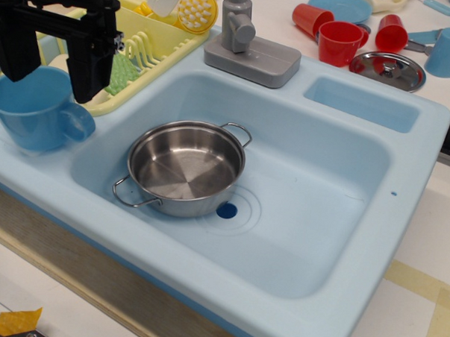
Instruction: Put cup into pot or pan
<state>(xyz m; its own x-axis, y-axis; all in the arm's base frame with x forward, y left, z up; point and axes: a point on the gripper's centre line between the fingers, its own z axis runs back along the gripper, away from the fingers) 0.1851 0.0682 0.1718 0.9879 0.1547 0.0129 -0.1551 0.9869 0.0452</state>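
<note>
We see the pale-blue sink (406, 128) holding the steel pan (186, 168) in its basin, left of the drain (226, 210); the black gripper (53, 75) hangs above the sink's left ledge, its jaws parted and empty, straddling the rim of the light-blue cup (37, 109) standing upright there.

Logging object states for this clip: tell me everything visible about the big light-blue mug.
The mug looks like light-blue plastic, wide-mouthed, with a thick loop handle pointing right toward the sink basin. It stands upright and looks empty on the sink's left ledge, outside the steel pan and apart from it. The black gripper hangs right over it, fingers straddling the rim; whether they touch the mug cannot be told. The yellow dish rack sits just behind.
</note>
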